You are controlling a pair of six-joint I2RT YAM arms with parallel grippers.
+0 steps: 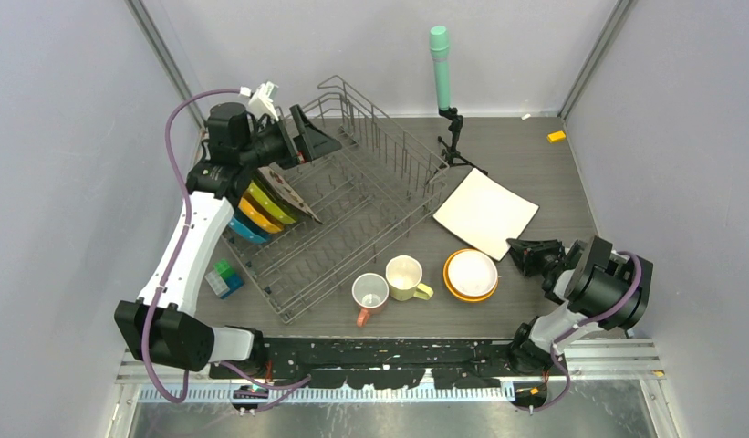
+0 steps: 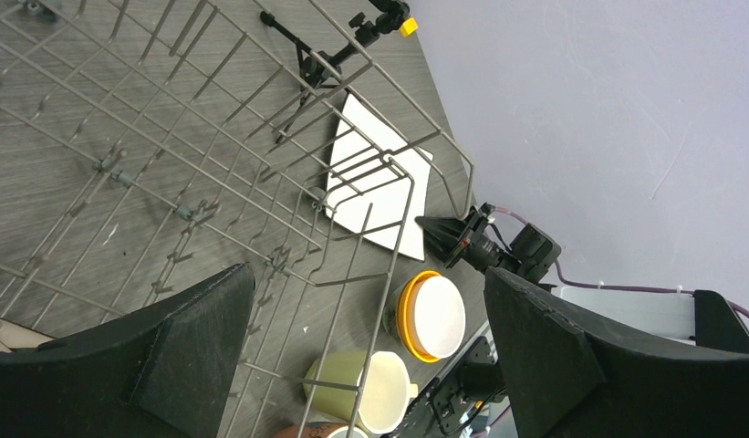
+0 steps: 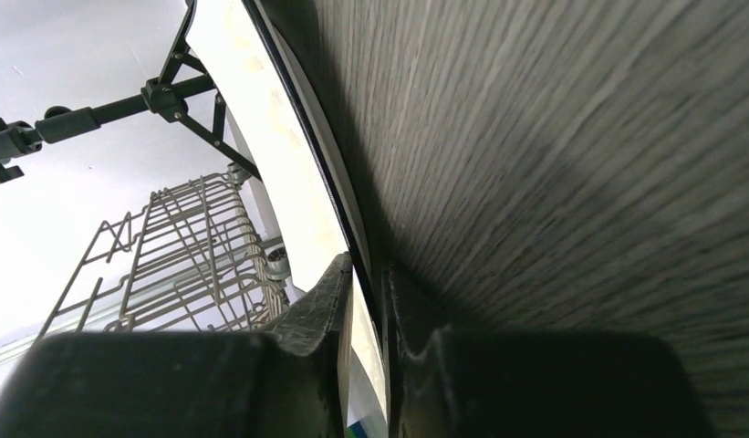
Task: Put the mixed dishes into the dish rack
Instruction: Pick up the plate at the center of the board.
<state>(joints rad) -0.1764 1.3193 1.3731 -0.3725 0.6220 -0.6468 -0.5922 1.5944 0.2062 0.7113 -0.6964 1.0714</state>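
The grey wire dish rack (image 1: 352,214) lies mid-table with dotted blue, orange and yellow-green round plates (image 1: 261,212) standing in its left end. My left gripper (image 1: 320,139) hovers open over the rack's far left corner, nothing between its fingers (image 2: 170,351). To the right of the rack the white square plate (image 1: 484,212) rests on the table. My right gripper (image 1: 514,250) is at its near right corner. In the right wrist view the two fingers pinch the plate's rim (image 3: 288,173). A pale-yellow mug (image 1: 405,276), a pink mug (image 1: 369,294) and a white bowl nested in an orange bowl (image 1: 471,274) stand in front of the rack.
A green-topped cylinder on a black tripod (image 1: 441,64) stands just behind the square plate. A small blue-green box (image 1: 224,278) sits at the rack's near left corner. A small yellow block (image 1: 556,137) lies at the far right. Grey walls close in both sides.
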